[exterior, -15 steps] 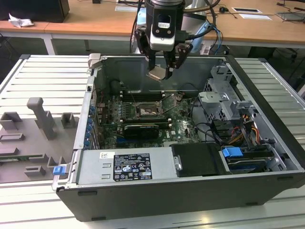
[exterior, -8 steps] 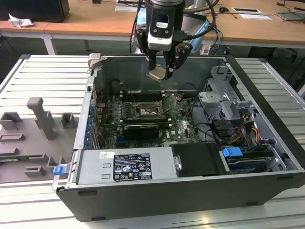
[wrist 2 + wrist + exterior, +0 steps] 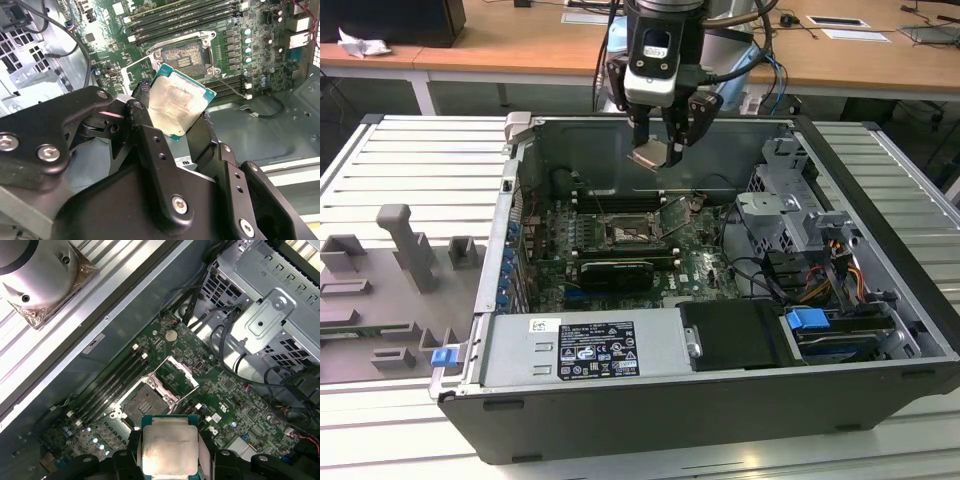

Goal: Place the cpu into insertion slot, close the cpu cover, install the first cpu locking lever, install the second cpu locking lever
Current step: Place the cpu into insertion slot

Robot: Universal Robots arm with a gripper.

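My gripper (image 3: 660, 150) hangs above the open computer case, shut on the cpu (image 3: 653, 157), a flat square chip with a pale metal top. In the second wrist view the cpu (image 3: 180, 104) (image 3: 167, 450) sits tilted between the black fingers (image 3: 141, 120), well above the board. The insertion slot (image 3: 628, 232) (image 3: 182, 56) (image 3: 143, 401) lies uncovered on the green board below, its dark centre bare. The cpu cover (image 3: 178, 375) stands swung open beside the slot. A thin wire locking lever (image 3: 231, 89) sticks out at one side of the socket.
Long black memory slots (image 3: 112, 385) run beside the socket. A black graphics card (image 3: 617, 272) lies nearer the camera in the exterior view. A metal drive cage (image 3: 790, 215), cables (image 3: 820, 280) and the power supply (image 3: 590, 350) fill the case. A grey fixture (image 3: 405, 250) stands at the exterior view's left.
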